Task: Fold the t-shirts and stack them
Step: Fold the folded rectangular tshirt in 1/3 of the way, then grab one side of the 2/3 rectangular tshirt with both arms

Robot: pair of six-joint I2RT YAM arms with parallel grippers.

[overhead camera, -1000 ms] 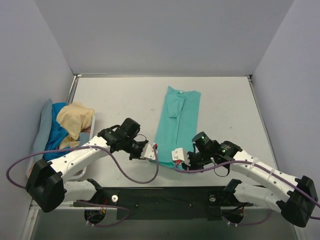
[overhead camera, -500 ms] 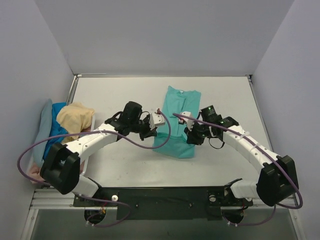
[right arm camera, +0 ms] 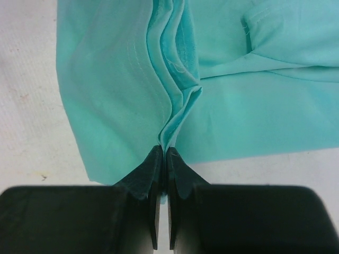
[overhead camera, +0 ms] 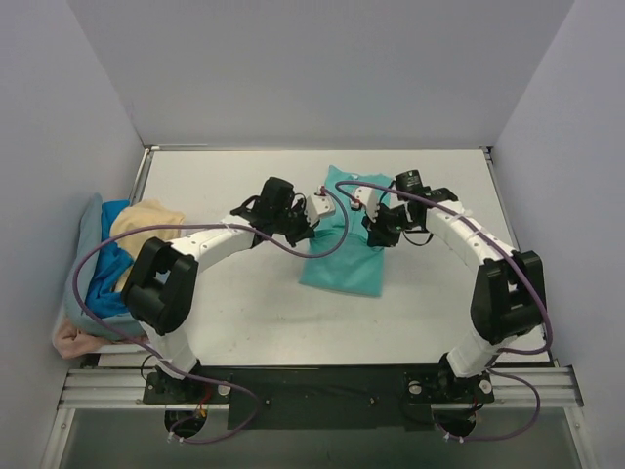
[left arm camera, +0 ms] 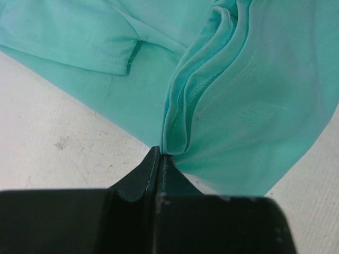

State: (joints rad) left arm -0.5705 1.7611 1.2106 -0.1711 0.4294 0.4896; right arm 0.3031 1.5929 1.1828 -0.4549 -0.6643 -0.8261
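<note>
The left hand (overhead camera: 314,209) and right hand (overhead camera: 368,209) are each clamped shut on a bunched hem corner of the teal shirt (overhead camera: 344,266). Change: both hands have carried the hem from the near edge of the surface (overhead camera: 215,186) up toward the collar end. The shirt now lies doubled, mid-surface toward the far side. Judged status: half-fold nearly complete, release pending. The remaining shirts (overhead camera: 122,249) lie heaped at the left edge

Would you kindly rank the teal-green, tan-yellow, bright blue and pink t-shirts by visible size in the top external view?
1. teal-green t-shirt
2. tan-yellow t-shirt and bright blue t-shirt: too alike to rank, both partly hidden
3. pink t-shirt
</note>
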